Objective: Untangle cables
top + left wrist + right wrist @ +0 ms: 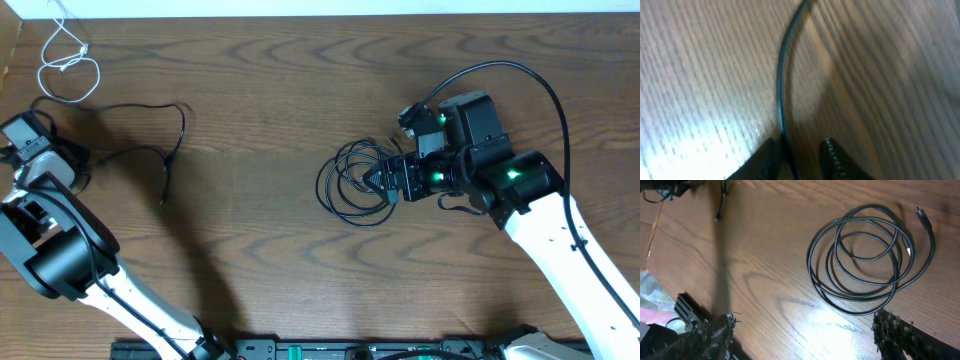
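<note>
Only wrist views tell, left jaws parted astride black cable, right jaws spread above coiled cable

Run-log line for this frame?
left gripper: closing, fingers straddle loose black cable | right gripper: open, short of coiled black cable | white cable: far left, not held

I'm counting 3 cables on 1 table: 1 white, 2 black. The white cable is lying far left. The loose black cable is trailing at left, and the coiled black cable is sitting right of centre. On that coil I'm seeing 2 plug ends and approx. 3 loops. I'm running 2 arms, left arm and right arm, w/ 2 grippers: left gripper, right gripper.
</note>
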{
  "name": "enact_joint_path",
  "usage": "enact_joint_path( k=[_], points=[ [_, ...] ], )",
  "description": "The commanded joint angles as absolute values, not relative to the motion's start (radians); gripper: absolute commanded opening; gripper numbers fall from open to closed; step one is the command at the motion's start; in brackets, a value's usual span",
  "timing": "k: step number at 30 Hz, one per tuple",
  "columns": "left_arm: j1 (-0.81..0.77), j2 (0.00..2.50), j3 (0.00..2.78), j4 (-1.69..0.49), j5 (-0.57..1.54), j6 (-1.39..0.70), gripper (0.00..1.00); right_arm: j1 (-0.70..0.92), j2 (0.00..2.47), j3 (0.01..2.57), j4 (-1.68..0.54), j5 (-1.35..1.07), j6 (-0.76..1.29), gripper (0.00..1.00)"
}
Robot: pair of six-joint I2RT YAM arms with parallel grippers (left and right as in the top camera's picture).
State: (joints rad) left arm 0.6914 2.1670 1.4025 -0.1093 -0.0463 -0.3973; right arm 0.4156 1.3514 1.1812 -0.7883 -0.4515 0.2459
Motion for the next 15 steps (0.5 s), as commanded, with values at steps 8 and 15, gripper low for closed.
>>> enact_joint_path(
  k=[8,15],
  points=[
    [0.693,2.198,1.420,-0.047,-0.007,-0.410,0.15,0.421,1.360,1.183,-0.783,-0.455,0.270,0.88],
    [0.723,2.083,1.437,-0.062,-0.010,-0.432,0.60,0.421,1.360,1.183,-0.781,-0.455,0.269,0.88]
  ],
)
